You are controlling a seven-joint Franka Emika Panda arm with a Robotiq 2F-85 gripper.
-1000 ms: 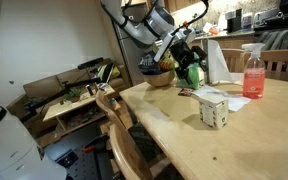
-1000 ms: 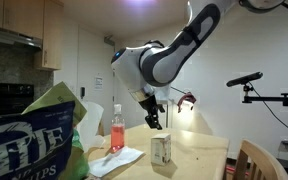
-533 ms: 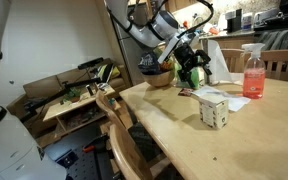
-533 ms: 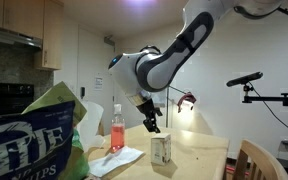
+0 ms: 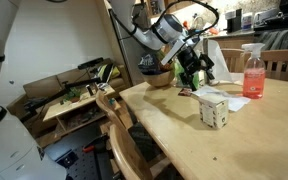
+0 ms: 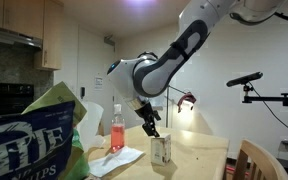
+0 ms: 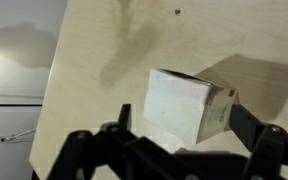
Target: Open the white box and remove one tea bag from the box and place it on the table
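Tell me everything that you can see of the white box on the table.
The white box is a small carton, seemingly cardboard, roughly cube-shaped, with dark printed marks on its sides. It stands upright on the light-wood table, its top seemingly closed in the wrist view. Only the table touches it; the open claw hangs above, apart from it.

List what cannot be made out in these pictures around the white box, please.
- Tea bag: seen in no view; if it is inside the white box, the box hides it.
- Box print: too small in both exterior views, blurred in the wrist view.
- Gripper: its fingers are dark and small in both exterior views, blurred in the wrist view.
- Table: its near part is hidden by the snack bag in an exterior view.
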